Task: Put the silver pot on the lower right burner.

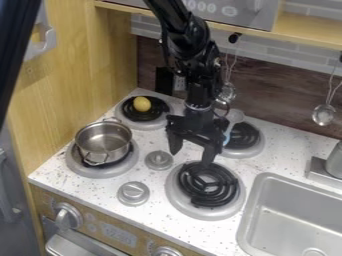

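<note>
The gripper [192,151] hangs over the middle of the stove top, just behind the lower right burner [176,196]. Its two fingers are spread, with nothing between them. The silver pot [103,139] stands upright on the lower left burner [75,168], to the left of the gripper and apart from it. The pot looks empty, and its two small handles are at the front and back of its rim. No object rests on the lower right burner's black coil.
A yellow egg-shaped object [141,104] lies on the upper left burner. Behind the gripper, a pale spoon-like utensil [234,118] reaches over the upper right burner [259,146]. Two knobs [159,160] [133,193] stand between the front burners. A sink [294,210] is at right.
</note>
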`<state>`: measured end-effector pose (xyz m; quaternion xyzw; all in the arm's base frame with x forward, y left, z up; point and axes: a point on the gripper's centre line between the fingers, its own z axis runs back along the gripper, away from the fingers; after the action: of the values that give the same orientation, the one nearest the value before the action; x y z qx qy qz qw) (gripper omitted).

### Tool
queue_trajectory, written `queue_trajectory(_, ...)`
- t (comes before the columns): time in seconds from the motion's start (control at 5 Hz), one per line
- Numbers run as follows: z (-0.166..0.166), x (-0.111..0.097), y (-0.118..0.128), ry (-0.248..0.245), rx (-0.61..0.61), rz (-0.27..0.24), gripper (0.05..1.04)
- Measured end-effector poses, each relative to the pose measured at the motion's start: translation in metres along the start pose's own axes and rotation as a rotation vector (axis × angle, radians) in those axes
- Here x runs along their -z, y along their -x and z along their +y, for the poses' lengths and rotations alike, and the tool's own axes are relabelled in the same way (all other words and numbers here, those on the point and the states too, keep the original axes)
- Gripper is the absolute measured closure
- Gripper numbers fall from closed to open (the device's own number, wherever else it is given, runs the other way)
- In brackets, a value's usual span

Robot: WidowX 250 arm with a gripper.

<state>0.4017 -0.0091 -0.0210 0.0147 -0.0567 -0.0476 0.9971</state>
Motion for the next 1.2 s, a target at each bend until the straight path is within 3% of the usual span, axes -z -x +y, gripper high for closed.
queue_trajectory(0.2,-0.002,0.012,0.007,0.008,-0.001,0.033,0.085)
queue_trajectory(0.4,0.008,0.016,0.010,0.045,-0.046,0.042,0.085)
queue_trajectory(0.6,0.041,0.011,0.006,0.057,-0.148,0.026,0.085)
queue_trajectory(1.2,0.108,0.001,0.009,0.030,-0.327,-0.003,0.085)
